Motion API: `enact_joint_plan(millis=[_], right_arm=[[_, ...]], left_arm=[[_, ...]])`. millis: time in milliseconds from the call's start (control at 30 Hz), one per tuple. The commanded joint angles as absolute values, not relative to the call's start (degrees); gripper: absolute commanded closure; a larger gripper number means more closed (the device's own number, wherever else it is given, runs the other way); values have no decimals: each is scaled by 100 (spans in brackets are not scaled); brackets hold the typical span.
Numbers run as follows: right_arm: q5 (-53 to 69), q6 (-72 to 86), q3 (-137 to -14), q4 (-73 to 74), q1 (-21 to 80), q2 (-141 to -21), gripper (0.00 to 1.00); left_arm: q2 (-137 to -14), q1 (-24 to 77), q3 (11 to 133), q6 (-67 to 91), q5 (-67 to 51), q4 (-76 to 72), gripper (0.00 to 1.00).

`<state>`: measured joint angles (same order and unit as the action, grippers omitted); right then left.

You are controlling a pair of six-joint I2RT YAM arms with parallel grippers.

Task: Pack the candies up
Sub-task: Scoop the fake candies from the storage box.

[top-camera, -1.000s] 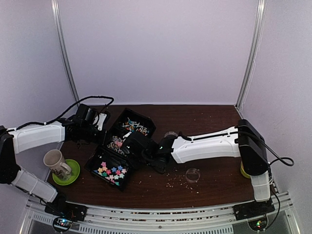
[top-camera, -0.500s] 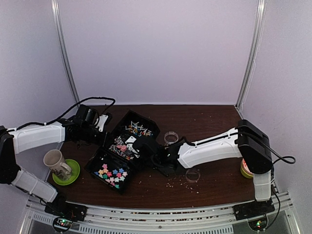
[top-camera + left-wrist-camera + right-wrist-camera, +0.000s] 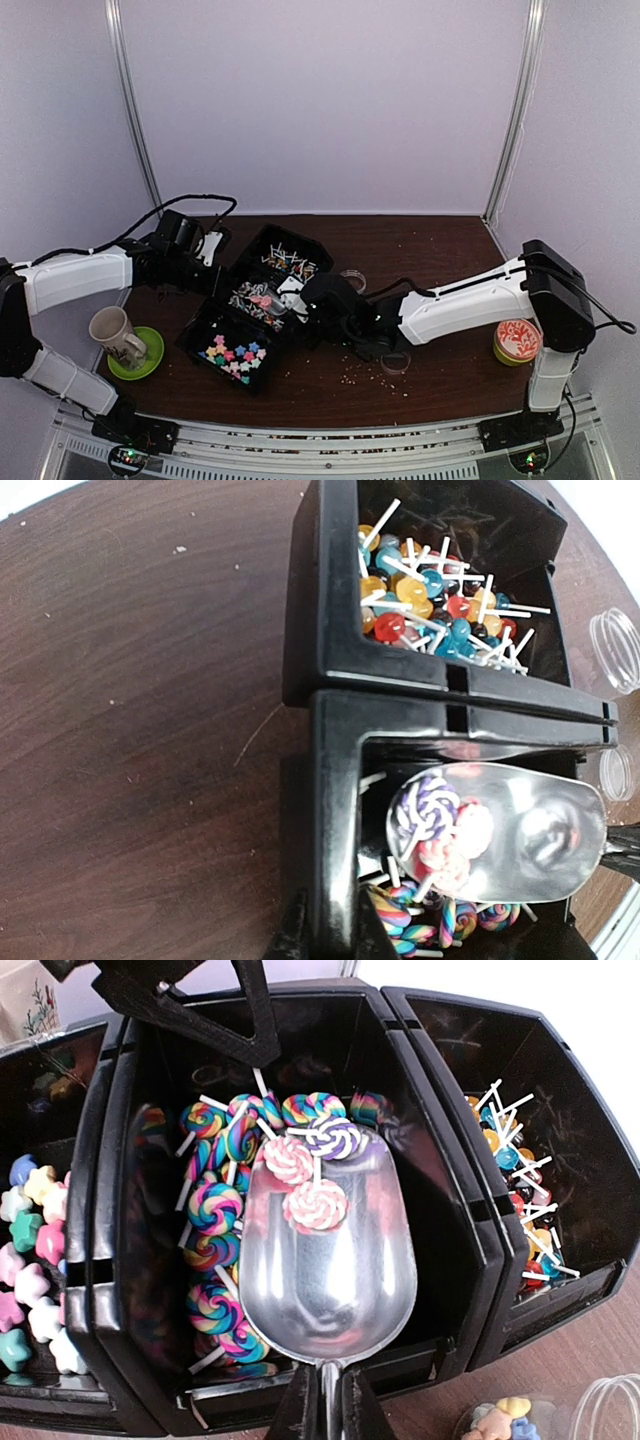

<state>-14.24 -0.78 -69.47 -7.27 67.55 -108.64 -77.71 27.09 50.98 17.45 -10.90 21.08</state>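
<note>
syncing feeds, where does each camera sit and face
Top external: above and behind the bases, looking down at the table; left arm and right arm show.
Left wrist: on the left arm, facing the bin; left pincer at bottom edge.
Right wrist: faces along the scoop into the bin; right pincer below.
Both wrist views share the scoop.

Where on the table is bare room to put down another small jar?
Bare: the far right of the table, behind the right arm, right of the black bins. Also the front strip, though crumbs lie there. Crowded: around the clear jars and the right pincer.
</note>
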Motion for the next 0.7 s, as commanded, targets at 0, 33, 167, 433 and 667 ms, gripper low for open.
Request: enact_joint_plan(millis=[0, 33, 167, 433, 667], right_arm=[[-1592, -123, -6780, -1014, 6616, -10538, 100], [-1578, -123, -6731, -1070, 6601, -10492, 100], [-1522, -110, -6612, -1140, 6567, -10298, 100], [-1494, -282, -6319, -1222, 6539, -9726, 100], [-1659, -418, -6085, -1007, 6476, -9120, 100]], left_arm=[[-7664, 2654, 5479, 1934, -1280, 1532, 100], [-7668, 2653, 5484, 1934, -1270, 1556, 100], [-7727, 2654, 5521, 1927, -1242, 1653, 100], [-7831, 2643, 5622, 1916, -1196, 1809, 100], [-7813, 2650, 5649, 1916, -1125, 1900, 100]])
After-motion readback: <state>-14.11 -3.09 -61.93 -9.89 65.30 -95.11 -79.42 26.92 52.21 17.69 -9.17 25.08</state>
